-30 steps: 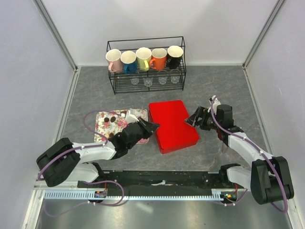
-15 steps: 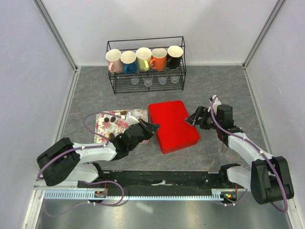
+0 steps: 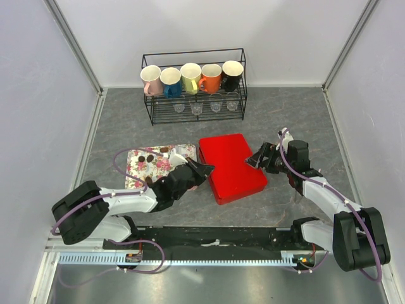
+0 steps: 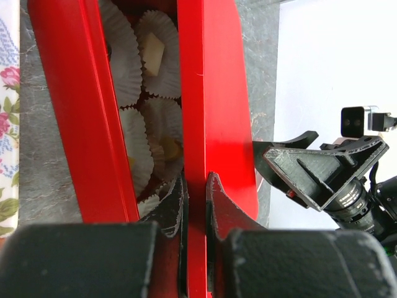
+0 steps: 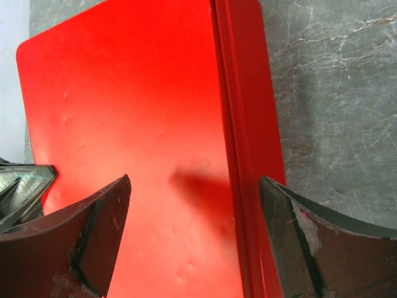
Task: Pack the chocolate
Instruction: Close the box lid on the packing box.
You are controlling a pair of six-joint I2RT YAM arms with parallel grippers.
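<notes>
Lid, red, pinched at its left edge by the left gripper, jaws closed on it, that edge raised off the red box. Gap shows white paper cups, one holding what looks like a cream chocolate. Other chocolate, dark pieces, lies on the floral tray on the surface just left of the box. Right gripper at the lid's right edge, jaws spread wide, holding nothing.

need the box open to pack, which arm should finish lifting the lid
Left. The left claw pinches the lid by its edge, raised enough to show paper cups inside. The right claw is open at the lid's other side, gripping nothing.
</notes>
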